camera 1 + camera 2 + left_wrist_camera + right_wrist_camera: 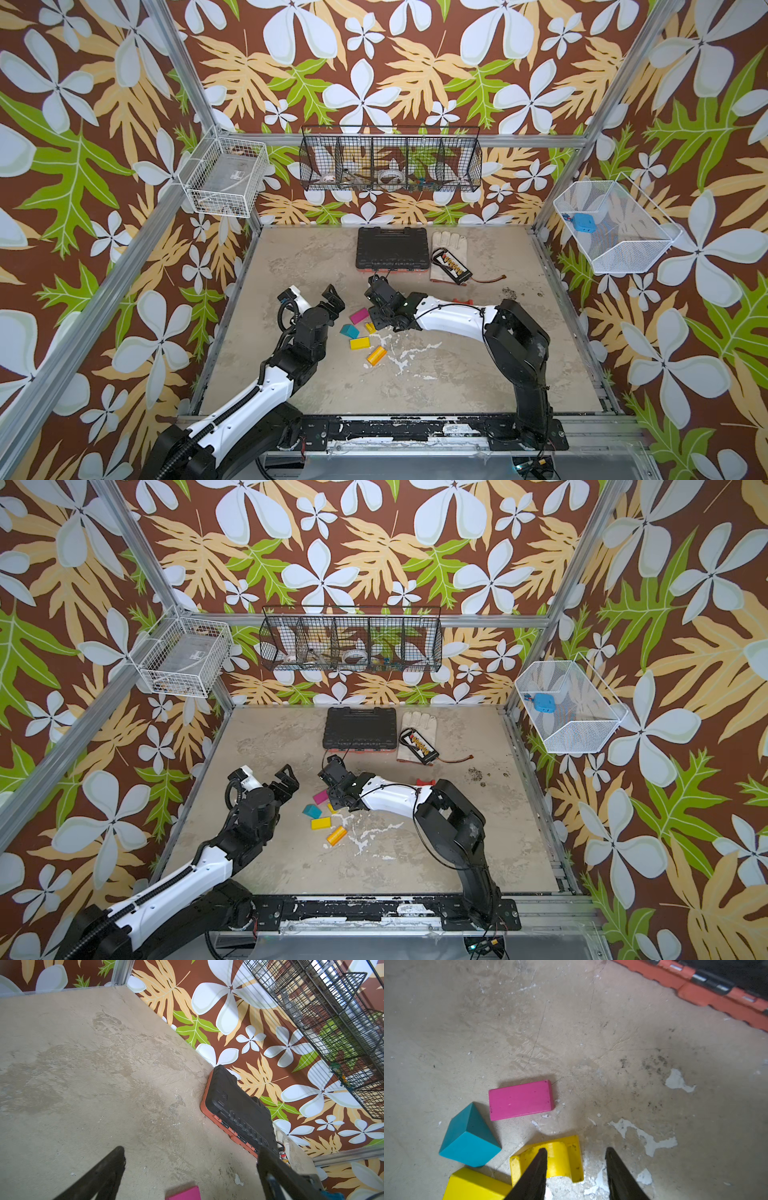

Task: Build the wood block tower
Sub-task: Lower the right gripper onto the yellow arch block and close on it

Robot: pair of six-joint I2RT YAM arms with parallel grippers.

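The wood blocks lie singly on the table, and no tower is in view. A magenta brick (520, 1100), a teal wedge (469, 1140), a yellow brick (475, 1185) and a small yellow arch (562, 1157) show in the right wrist view. My right gripper (576, 1149) is open and straddles one leg of the arch, one finger over its hollow. In a top view an orange half-cylinder (376, 355) lies nearest the front, and a red block (462, 300) peeks out behind the right arm. My left gripper (334, 300) hangs wide open and empty left of the magenta brick (358, 316).
A black tool case (392, 249) lies at the back with a pale glove (446, 249) and a battery pack (451, 264) beside it. Wire baskets hang on the walls. White flaked patches mark the table (415, 361) near the blocks.
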